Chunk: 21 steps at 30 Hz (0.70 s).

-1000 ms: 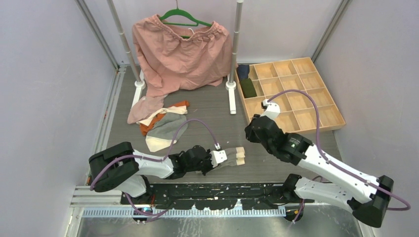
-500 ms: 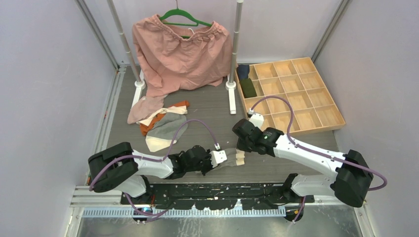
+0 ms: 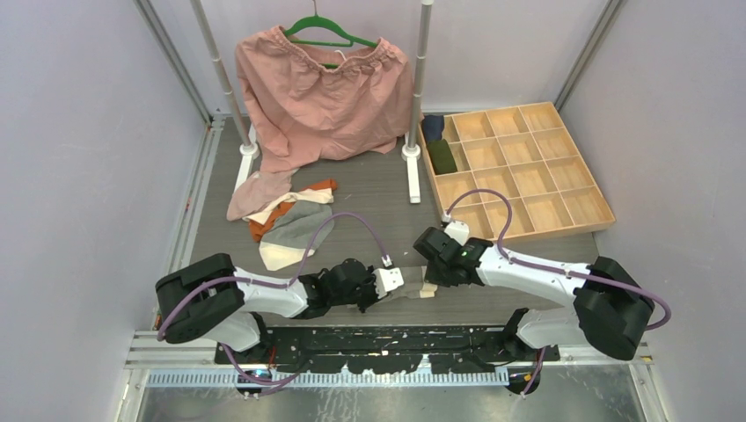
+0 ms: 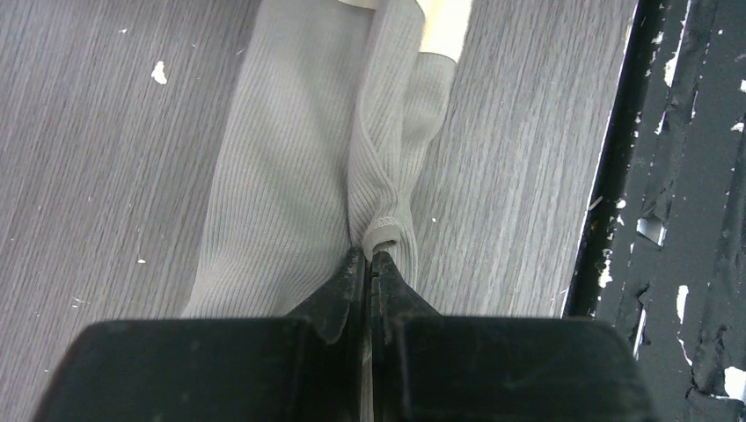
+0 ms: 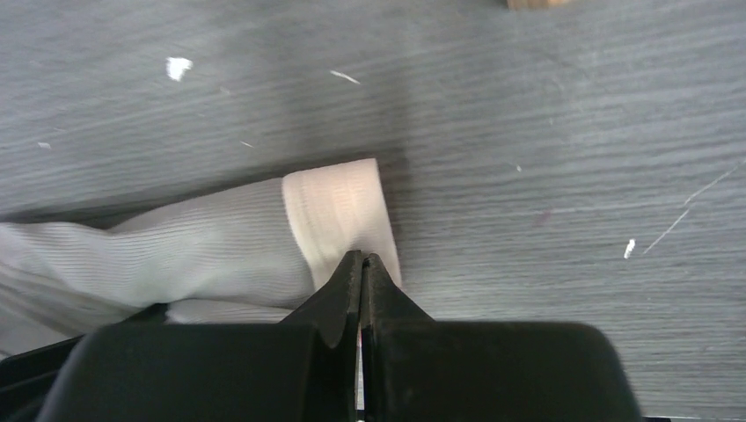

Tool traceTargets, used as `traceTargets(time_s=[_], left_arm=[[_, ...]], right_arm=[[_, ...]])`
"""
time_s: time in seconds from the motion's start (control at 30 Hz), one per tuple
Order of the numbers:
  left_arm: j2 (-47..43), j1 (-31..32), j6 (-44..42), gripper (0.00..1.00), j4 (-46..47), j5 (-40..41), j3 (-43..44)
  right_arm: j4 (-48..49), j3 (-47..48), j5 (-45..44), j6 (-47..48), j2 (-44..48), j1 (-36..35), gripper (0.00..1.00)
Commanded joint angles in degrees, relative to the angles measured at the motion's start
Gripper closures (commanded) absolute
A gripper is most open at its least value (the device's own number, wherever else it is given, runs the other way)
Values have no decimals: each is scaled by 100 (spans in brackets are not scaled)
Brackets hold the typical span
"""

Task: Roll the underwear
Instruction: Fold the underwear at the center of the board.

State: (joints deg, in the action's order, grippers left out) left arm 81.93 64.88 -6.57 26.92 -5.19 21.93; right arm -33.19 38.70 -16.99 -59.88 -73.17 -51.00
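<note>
Underwear (image 3: 410,290) lying left-right, cream band (image 3: 428,289) rightward

L tool (image 3: 400,283) & R tool (image 3: 431,281) grip opposite ends of grey underwear (image 3: 414,290).

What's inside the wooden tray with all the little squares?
The wooden tray holds a navy roll and a dark green roll in its left column. The other squares look bare, but a purple cable hides part of the near-left ones.

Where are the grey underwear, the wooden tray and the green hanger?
grey underwear (image 4: 290,176), left wrist view, on its ribbed middle
wooden tray (image 3: 550,211), top external view, on an empty compartment's floor
green hanger (image 3: 345,32), top external view, on its right shoulder
</note>
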Motion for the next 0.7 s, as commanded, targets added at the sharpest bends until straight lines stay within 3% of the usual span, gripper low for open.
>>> traceTargets(time_s=[0.0, 0.23, 0.67], left_arm=[[-94, 12, -90, 100, -678, -21, -94], [-783, 10, -142, 97, -1287, -8, 74], [-3320, 9, 236, 50, -2320, 476, -1]], right_arm=[[177, -321, 217, -364, -148, -23, 99], [182, -332, 38, -370, -381, -23, 99], [108, -253, -13, -207, -270, -23, 99]])
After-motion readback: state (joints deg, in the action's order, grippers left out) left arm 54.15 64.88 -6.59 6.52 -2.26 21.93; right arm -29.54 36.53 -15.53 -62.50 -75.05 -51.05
